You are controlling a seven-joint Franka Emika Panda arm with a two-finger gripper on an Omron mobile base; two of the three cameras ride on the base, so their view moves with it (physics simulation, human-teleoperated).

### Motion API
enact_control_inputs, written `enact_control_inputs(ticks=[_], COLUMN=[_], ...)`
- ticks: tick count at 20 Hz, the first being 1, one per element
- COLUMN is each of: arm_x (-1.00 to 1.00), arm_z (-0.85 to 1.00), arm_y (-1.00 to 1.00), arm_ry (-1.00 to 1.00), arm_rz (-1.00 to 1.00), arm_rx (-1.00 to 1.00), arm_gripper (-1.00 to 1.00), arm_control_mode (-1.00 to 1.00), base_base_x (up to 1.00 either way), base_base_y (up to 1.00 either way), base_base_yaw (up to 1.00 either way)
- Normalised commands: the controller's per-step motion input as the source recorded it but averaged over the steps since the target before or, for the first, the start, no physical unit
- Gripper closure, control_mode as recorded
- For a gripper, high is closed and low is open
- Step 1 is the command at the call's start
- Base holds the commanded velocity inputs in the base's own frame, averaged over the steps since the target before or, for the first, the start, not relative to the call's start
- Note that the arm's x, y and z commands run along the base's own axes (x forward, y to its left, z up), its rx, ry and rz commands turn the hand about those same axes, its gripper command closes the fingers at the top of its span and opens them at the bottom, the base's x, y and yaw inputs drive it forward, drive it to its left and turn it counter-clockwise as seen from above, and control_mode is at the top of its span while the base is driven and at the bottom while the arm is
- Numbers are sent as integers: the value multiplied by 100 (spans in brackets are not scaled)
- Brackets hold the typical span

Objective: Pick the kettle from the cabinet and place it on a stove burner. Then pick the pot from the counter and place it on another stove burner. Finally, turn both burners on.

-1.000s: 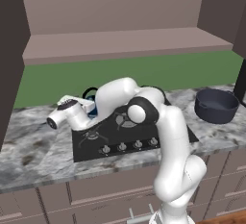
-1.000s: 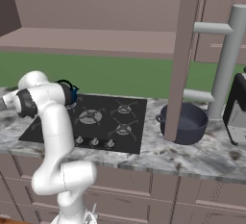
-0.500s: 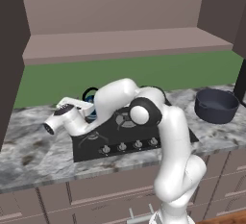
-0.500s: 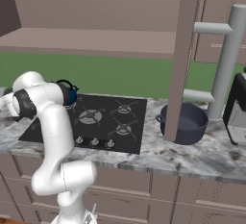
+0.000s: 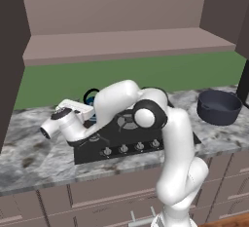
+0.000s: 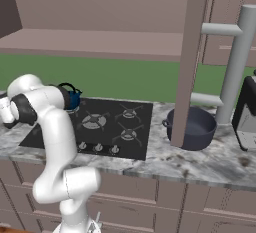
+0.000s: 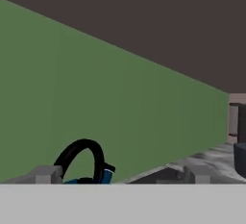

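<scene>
The small blue kettle [image 5: 91,97] with its black looped handle stands at the back left of the black cooktop [image 5: 146,134], and it is half hidden by my arm. From the other side the kettle [image 6: 70,97] stands clear of the arm. My gripper [image 5: 85,110] hangs just left of it, open and holding nothing. In the hand view the kettle handle [image 7: 81,161] rises low between my fingertips [image 7: 45,174], with the gripper [image 7: 120,179] open. The wide dark pot [image 5: 219,106] sits on the marble counter [image 5: 29,158] right of the cooktop. The cabinet [image 5: 121,43] shelf above is bare.
Silver knobs [image 5: 131,148] line the cooktop's front edge. A brown upright panel [image 6: 187,62] stands in front of the pot [image 6: 190,127]. A grey pipe frame [image 6: 235,62] and a dark appliance [image 6: 247,112] are at the far right. The green wall [image 7: 120,98] is behind.
My hand has drawn back to the left and dropped a little, away from the kettle. The kettle and pot have stayed put.
</scene>
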Motion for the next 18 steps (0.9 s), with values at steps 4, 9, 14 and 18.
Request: enact_control_inputs(ticks=[4, 9, 14, 18], arm_x=[-33, -35, -35, -32], arm_z=[20, 19, 14, 2], arm_y=[-3, -5, -17, -23], arm_ry=[0, 0, 0, 0], arm_rz=[-3, -3, -1, 0], arm_rx=[0, 0, 0, 1], arm_gripper=[-100, -100, -100, -100], arm_control_mode=[-100, -100, -100, -100], base_base_x=[0, 0, 0, 0], base_base_y=[0, 0, 0, 0], base_base_yaw=[0, 0, 0, 0])
